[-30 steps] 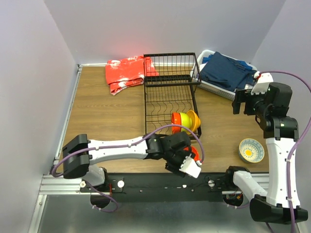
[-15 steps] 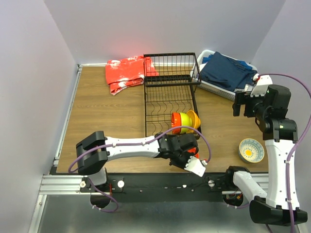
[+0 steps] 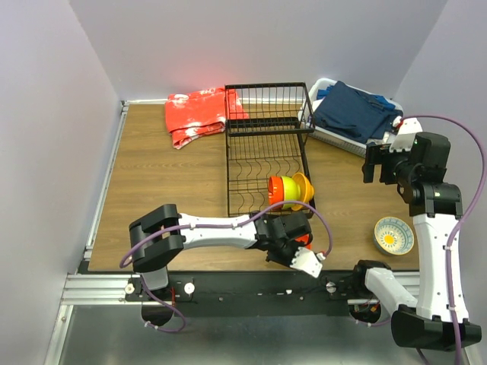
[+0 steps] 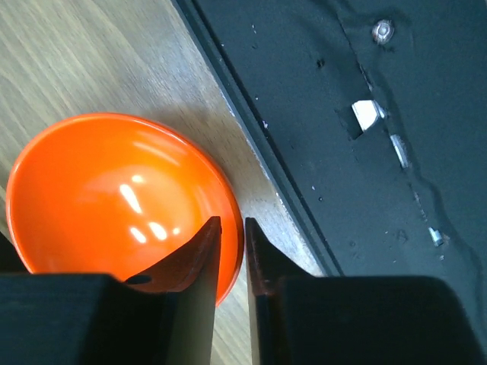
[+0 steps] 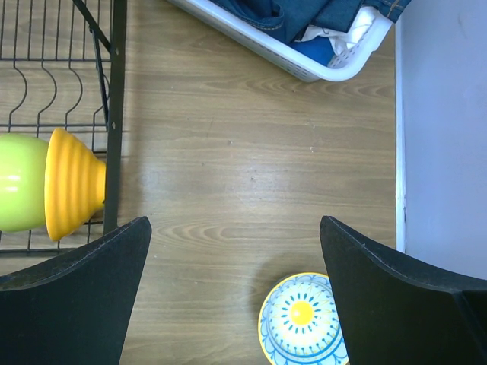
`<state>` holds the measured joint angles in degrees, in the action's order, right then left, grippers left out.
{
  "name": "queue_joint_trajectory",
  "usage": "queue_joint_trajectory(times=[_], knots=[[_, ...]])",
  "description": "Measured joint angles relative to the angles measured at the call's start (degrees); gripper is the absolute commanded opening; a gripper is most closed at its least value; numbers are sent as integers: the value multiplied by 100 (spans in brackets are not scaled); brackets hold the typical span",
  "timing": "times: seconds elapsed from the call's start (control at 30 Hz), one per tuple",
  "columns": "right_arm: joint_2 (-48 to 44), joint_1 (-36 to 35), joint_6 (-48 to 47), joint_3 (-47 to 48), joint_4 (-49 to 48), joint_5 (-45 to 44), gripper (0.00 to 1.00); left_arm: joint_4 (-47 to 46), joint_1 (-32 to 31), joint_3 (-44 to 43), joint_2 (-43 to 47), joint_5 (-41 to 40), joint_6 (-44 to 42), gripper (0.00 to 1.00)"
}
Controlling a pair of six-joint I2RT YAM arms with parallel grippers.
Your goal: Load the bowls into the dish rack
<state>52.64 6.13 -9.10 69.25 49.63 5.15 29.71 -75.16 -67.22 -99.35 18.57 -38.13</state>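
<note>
On the brown wooden table (image 3: 175,190), near edge, we see the left gripper (image 4: 230,232) pinched narrow on the rim of the glossy red-orange round bowl (image 4: 114,190), right gripper (image 5: 234,228) wide and empty; we reckon this thin rim pinch may slip en route to the black wire dish rack (image 3: 265,122)

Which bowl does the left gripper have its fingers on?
The red-orange bowl, its rim between the fingers of the left gripper. The lime green bowl and yellow-orange bowl sit in the dish rack; the white patterned bowl lies apart.
</note>
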Motion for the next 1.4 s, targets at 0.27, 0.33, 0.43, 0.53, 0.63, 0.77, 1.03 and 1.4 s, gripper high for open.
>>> queue_joint_trajectory(times=[0.27, 0.33, 0.43, 0.53, 0.63, 0.77, 1.03, 1.4], knots=[[59, 0, 2, 0, -2, 4, 100, -39, -35, 17, 28, -15, 146, 0], [59, 0, 2, 0, -2, 13, 100, 133, -28, 15, 146, 2, 170, 0], [63, 0, 2, 0, -2, 50, 100, 645, 101, -46, 557, 229, 164, 0], [111, 0, 2, 0, -2, 70, 100, 1130, 404, -354, 1130, 568, 179, 0], [245, 0, 2, 0, -4, 70, 100, 1329, 1054, -791, 1775, 1082, 385, 0], [487, 0, 0, 0, -7, 70, 100, 1193, 2221, -1012, 2433, 1714, 1047, 0], [758, 0, 4, 0, 17, 98, 100, -844, 3744, 1165, 3300, 3008, 2820, 0], [1458, 0, -87, 629, 398, 116, 100, -5088, 4463, 2732, 2881, 3403, 6566, 2]])
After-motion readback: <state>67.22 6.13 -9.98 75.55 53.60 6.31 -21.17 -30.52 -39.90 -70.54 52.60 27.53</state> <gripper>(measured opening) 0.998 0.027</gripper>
